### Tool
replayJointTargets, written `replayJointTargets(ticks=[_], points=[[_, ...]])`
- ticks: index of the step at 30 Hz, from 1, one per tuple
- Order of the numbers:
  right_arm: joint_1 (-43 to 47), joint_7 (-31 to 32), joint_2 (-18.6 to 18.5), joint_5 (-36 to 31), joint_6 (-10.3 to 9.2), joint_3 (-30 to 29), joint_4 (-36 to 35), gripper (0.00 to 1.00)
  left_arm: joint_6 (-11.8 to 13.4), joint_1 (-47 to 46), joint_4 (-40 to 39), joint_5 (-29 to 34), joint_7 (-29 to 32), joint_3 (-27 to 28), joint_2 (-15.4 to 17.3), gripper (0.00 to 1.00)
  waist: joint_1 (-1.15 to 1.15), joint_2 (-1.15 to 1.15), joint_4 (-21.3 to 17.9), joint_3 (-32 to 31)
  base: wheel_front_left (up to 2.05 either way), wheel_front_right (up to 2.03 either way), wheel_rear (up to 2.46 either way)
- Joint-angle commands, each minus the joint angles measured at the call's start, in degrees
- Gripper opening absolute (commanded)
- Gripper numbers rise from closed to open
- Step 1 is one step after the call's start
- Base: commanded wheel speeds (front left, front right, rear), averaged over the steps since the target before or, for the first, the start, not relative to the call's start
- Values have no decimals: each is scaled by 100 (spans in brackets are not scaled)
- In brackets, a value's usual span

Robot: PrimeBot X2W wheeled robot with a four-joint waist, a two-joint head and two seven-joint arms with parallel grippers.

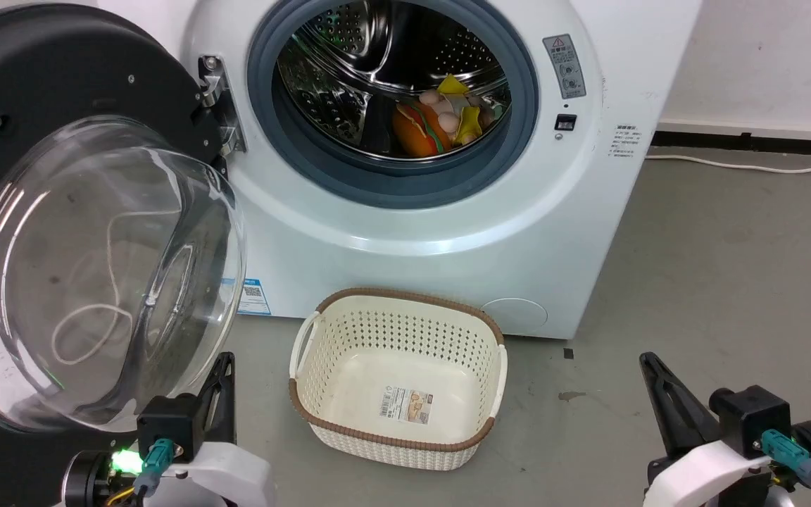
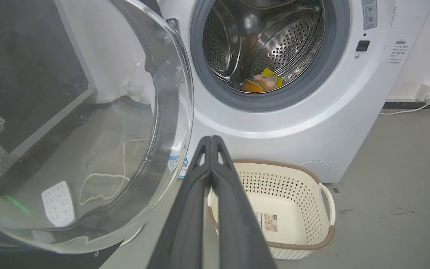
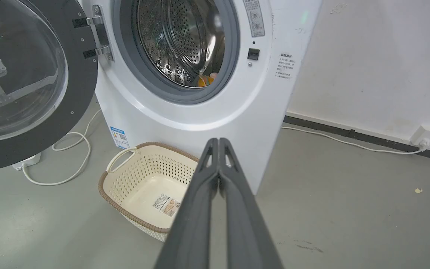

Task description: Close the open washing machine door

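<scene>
Washing machine door [image 1: 89,267] hangs wide open on its hinge [image 1: 219,105], left of the toy-loaded drum [image 1: 349,63], while the robot's left fingers [image 2: 200,186] and right fingers [image 3: 203,186] hover low, pressed together and empty, apparently set to open.

Washing machine door [image 1: 89,267] hinged left of the drum opening [image 1: 391,91]; laundry basket [image 1: 398,377] on the floor [image 1: 715,282] before the washing machine [image 1: 434,232].

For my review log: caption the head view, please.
Washing machine door wide open, toys in drum, empty basket on floor, left claw and right claw shut.
</scene>
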Motion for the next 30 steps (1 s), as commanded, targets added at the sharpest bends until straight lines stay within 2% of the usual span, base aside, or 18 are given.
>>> replayJointTargets(ticks=[1, 16, 30], points=[[0, 0, 0, 0, 0, 0, 0, 100, 0, 0, 0, 0, 0, 0, 0, 100, 0, 0, 0, 0, 0, 0, 0], [31, -139, 2, 149, 0, -42, 26, 100, -38, 16, -18, -42, -139, -27, 0, 100, 0, 0, 52, -7, 0, 0, 0], [95, -306, 5, 214, 1, 45, -23, 100, -104, 50, -35, -86, -307, -22, 1, 100, 0, 0, 428, -48, 0, 0, 0]])
